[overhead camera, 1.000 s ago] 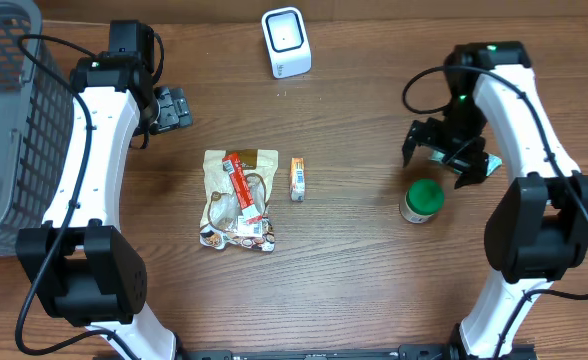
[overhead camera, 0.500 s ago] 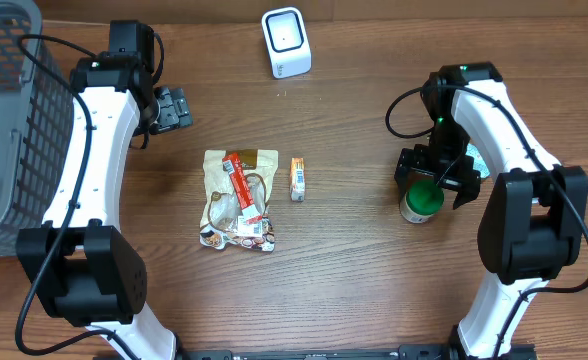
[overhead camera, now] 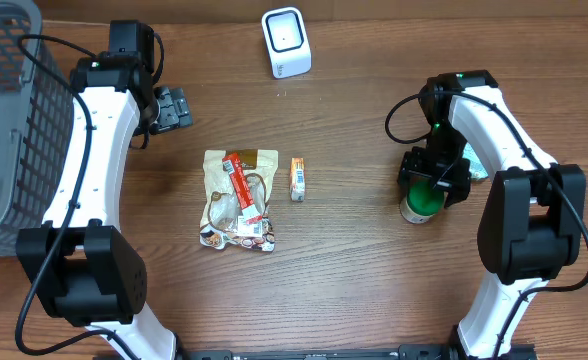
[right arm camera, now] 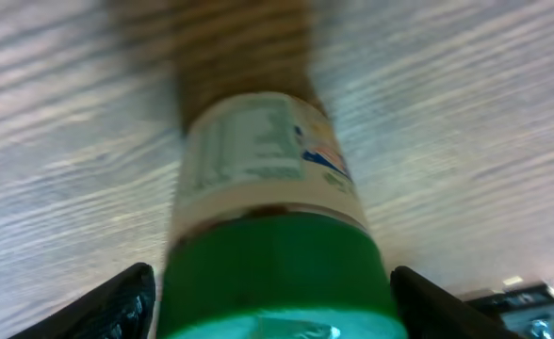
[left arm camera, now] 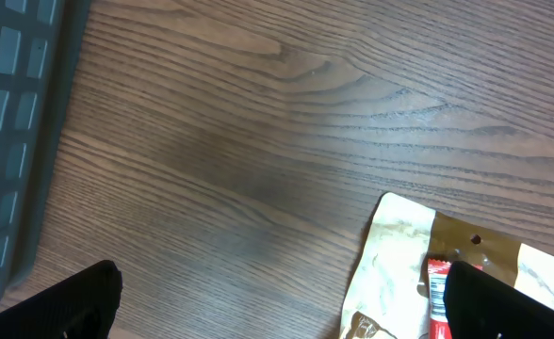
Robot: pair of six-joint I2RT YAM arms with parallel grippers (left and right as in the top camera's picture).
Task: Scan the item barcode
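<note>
The jar (right arm camera: 258,160), white-labelled and capped with a green lid (right arm camera: 272,273), stood upright on the wooden table (overhead camera: 354,280), directly between the fingers (right arm camera: 117,301) of the right gripper (overhead camera: 432,183). Those fingers were spread wide, one on each side of the lid and just beside its edges. The wrist view was blurred, so we could not tell whether either one touched the lid. The jar's base rested on the wood, and we saw nothing else between the fingers.

Outward from those fingers, toward the other arm, lay a small orange-and-white box (overhead camera: 298,178), well apart from the jar. Just beyond it lay a flat snack pouch (overhead camera: 239,200) with a red stripe. The white barcode scanner (overhead camera: 286,42) sat at the far edge of the table, well apart from both pairs of fingers and roughly between them.

The left gripper (overhead camera: 171,107) hung over bare wood with its fingers (left arm camera: 70,301) fully apart, holding and touching nothing. In its wrist view one corner of the pouch showed in front of the fingers, nearer the right-hand one in that view, and apart from it. The dark mesh of a basket (overhead camera: 4,120) showed along the opposite edge, beyond the other finger.
</note>
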